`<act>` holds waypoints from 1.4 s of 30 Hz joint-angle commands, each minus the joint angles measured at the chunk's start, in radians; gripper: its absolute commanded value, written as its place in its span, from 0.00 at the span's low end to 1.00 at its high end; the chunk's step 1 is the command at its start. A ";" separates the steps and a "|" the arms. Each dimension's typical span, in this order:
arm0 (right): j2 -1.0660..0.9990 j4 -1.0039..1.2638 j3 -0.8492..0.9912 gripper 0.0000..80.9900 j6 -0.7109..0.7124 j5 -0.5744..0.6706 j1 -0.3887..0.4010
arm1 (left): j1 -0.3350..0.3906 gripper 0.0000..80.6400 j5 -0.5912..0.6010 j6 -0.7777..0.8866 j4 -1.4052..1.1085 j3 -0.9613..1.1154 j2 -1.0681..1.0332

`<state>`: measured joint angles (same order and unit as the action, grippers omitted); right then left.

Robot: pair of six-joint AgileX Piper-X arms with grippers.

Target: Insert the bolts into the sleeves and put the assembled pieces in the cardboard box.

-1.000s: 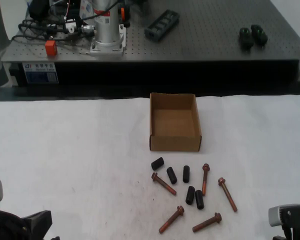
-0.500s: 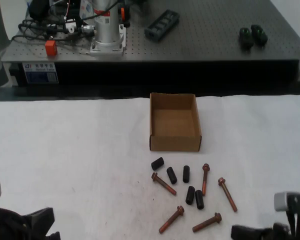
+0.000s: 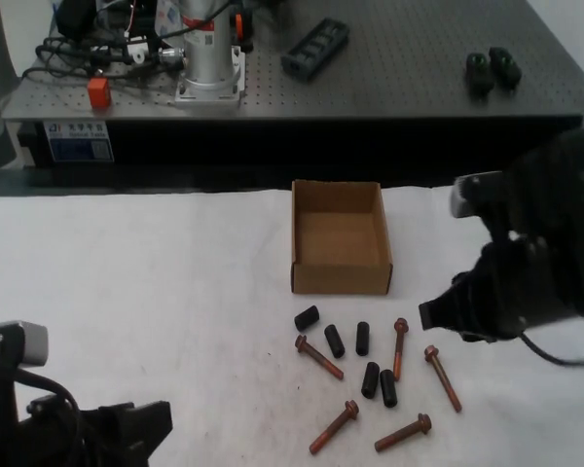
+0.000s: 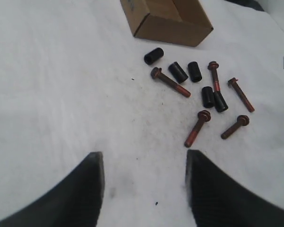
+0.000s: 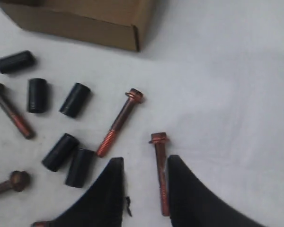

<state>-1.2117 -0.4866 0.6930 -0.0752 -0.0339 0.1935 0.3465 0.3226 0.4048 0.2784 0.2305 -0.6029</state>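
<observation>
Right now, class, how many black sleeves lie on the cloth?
5 sleeves: three in a row near the cardboard box, two side by side among the bolts. None seem hidden.

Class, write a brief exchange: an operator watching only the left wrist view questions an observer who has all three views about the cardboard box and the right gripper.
Operator: I see just one end of the cardboard box. Is anything inside it?
Observer: No. The high view looks into the cardboard box, and its floor is bare.
Operator: Where is the right gripper, and is it holding anything?
Observer: The right gripper is open and holds nothing. In its own wrist view, the shank of a bolt lying on the cloth shows in the gap between its fingers.
</observation>
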 commanded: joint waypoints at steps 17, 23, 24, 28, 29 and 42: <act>-0.588 -0.247 0.316 0.28 0.122 -0.020 -0.033 | -0.003 0.48 0.033 -0.002 -0.020 0.012 -0.007; -0.596 -0.253 0.316 0.01 0.165 -0.046 -0.033 | -0.003 0.48 0.057 -0.077 -0.020 0.012 -0.012; -0.596 -0.253 0.316 0.07 0.172 -0.046 -0.033 | -0.003 0.48 0.057 -0.077 -0.020 0.017 -0.018; -0.554 -0.278 0.316 0.07 0.173 0.011 -0.049 | 0.000 0.48 0.105 -0.118 -0.020 0.072 -0.117; -0.532 -0.285 0.316 0.07 0.173 0.034 -0.055 | 0.003 0.48 0.108 -0.139 -0.020 0.100 -0.149; 0.138 -0.461 0.146 0.07 0.153 0.127 -0.151 | 0.244 0.48 -0.023 -0.320 0.180 0.753 -0.860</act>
<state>-1.1649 -0.8922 0.8681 0.0805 0.0782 0.0584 0.5555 0.3457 0.1148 0.4057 0.8871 -1.3786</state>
